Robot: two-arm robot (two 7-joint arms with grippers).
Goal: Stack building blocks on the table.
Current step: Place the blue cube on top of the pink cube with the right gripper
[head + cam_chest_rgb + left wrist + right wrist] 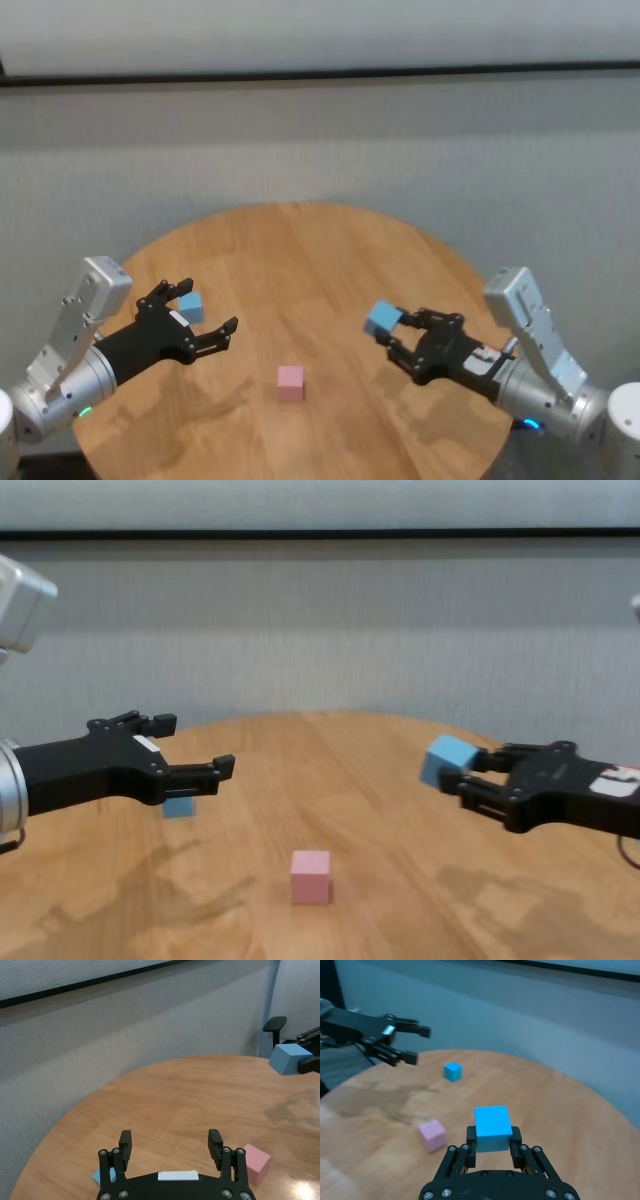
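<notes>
A pale pink block [290, 382] sits on the round wooden table [300, 260] near its front middle; it also shows in the chest view [310, 876]. A light blue block [190, 306] lies at the left, below my open, empty left gripper [200, 312]. My right gripper [392, 334] is shut on the second light blue block [381, 318] and holds it in the air above the table's right side; the held block also shows in the right wrist view [492, 1127] and the chest view [447, 761].
A grey wall [320, 150] stands behind the table. A black chair [274, 1024] shows beyond the table's far edge in the left wrist view.
</notes>
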